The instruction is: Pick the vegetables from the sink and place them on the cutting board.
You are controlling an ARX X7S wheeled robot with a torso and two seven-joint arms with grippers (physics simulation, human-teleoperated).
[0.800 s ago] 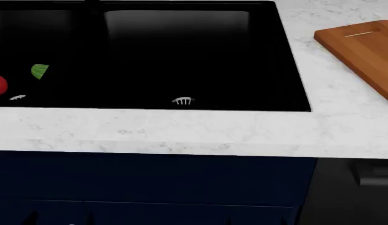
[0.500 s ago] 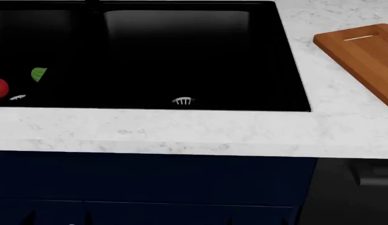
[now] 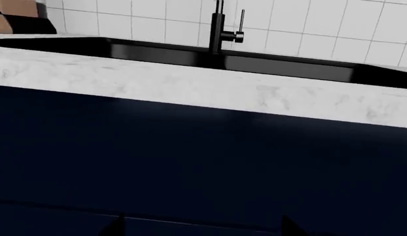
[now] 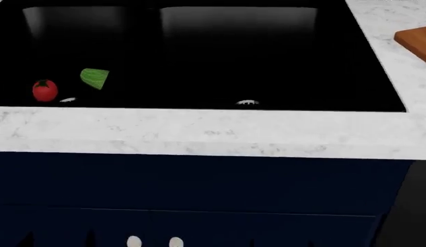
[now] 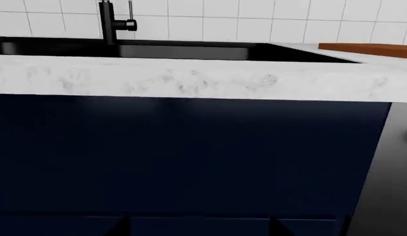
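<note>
Black sink [image 4: 350,67] — tomato [image 4: 45,90], cucumber piece [image 4: 95,78] near left drain.

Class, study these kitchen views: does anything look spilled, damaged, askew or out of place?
Nothing looks spilled or damaged. The one odd placement: the round red tomato and the light-green cucumber-like piece lie in the left basin of the matte black sink, near its drain, not on the reddish-brown wooden cutting board.

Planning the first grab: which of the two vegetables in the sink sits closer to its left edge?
The red tomato; the green cucumber piece lies to its right.
</note>
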